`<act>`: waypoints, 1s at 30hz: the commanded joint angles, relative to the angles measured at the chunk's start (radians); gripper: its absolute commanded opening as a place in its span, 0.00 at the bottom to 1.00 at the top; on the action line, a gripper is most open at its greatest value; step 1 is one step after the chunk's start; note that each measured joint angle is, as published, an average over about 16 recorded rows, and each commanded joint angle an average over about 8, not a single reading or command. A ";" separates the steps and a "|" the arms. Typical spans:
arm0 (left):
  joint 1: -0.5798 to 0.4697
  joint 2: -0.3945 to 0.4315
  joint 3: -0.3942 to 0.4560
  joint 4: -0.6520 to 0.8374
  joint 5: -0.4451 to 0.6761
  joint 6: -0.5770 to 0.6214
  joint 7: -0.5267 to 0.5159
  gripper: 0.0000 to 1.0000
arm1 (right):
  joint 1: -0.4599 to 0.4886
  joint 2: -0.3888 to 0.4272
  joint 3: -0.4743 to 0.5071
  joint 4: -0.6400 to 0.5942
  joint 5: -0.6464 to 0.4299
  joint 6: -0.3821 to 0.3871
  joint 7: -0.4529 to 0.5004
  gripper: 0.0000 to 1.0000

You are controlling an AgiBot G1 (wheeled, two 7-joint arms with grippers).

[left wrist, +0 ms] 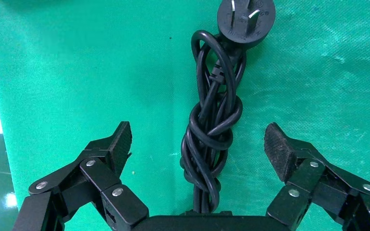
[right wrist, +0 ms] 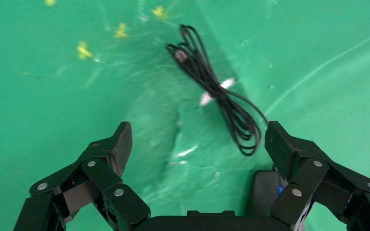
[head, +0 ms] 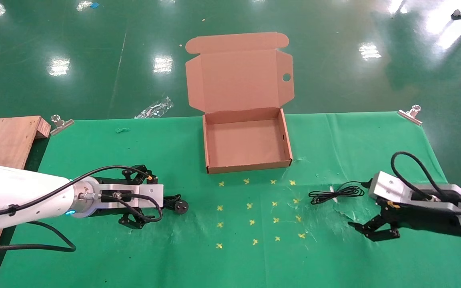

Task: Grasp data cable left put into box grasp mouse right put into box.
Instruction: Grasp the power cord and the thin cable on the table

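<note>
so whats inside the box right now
Nothing visible: the box sits open on the green cloth with its floor bare. The data cable still lies between the open left gripper's fingers. Only the strip behind the box's near wall is hidden.

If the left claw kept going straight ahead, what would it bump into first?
Probably the data cable. The left claw is open, the twisted bundle lies between its fingers, and the round plug sits farther ahead. How high the claw is stays unclear.
</note>
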State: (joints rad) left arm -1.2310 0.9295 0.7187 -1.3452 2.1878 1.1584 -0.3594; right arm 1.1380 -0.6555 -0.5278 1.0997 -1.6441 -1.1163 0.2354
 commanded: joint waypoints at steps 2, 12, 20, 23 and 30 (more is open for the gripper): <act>0.000 0.000 0.000 0.000 0.000 0.000 0.000 1.00 | 0.037 -0.038 -0.007 -0.081 -0.015 0.002 -0.042 1.00; 0.000 0.000 0.000 0.000 0.000 0.000 0.000 1.00 | 0.146 -0.159 -0.017 -0.378 -0.013 0.004 -0.217 1.00; 0.000 0.000 0.000 0.000 0.000 0.000 0.000 0.60 | 0.218 -0.227 -0.025 -0.563 -0.025 0.019 -0.315 0.94; 0.000 0.000 0.000 0.000 0.000 0.000 0.000 0.23 | 0.230 -0.238 -0.026 -0.595 -0.029 0.024 -0.324 0.58; 0.000 0.000 0.000 0.000 -0.001 0.000 0.000 0.00 | 0.232 -0.239 -0.027 -0.597 -0.030 0.026 -0.324 0.00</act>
State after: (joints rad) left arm -1.2307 0.9293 0.7185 -1.3450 2.1872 1.1582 -0.3593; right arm 1.3693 -0.8943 -0.5543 0.5023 -1.6737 -1.0907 -0.0892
